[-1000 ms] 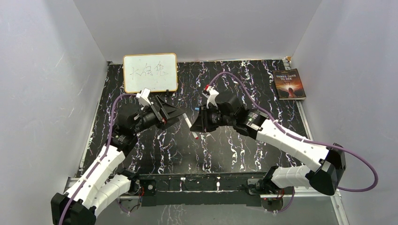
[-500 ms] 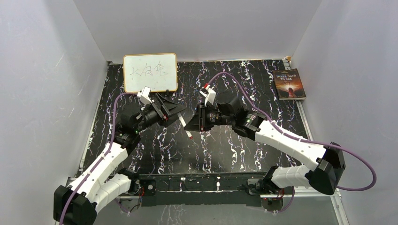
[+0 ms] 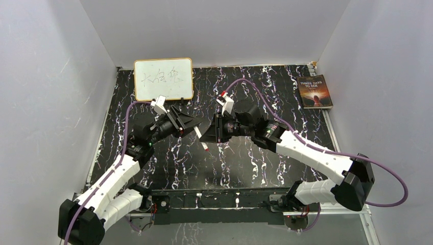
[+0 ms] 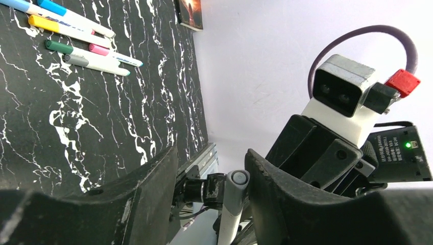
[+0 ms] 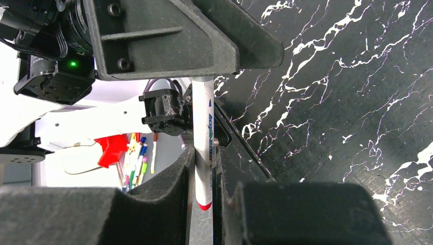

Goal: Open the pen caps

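Right end effector (image 5: 204, 155) clamping pen (image 5: 202, 112), whiteboard (image 3: 163, 79), book (image 3: 314, 92) beyond

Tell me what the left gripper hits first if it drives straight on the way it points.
The pen, its end sitting between the open jaws of the left gripper. The right gripper holding it comes next; depth is hard to judge.

The whiteboard (image 3: 163, 79) stands at the table's (image 3: 255, 163) far left, the book (image 3: 314, 92) far right, the pen (image 3: 200, 139) nearer.

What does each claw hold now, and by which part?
The right claw clamps the slim white-barrelled pen on its barrel near the red end. The left claw stands open around its other end.
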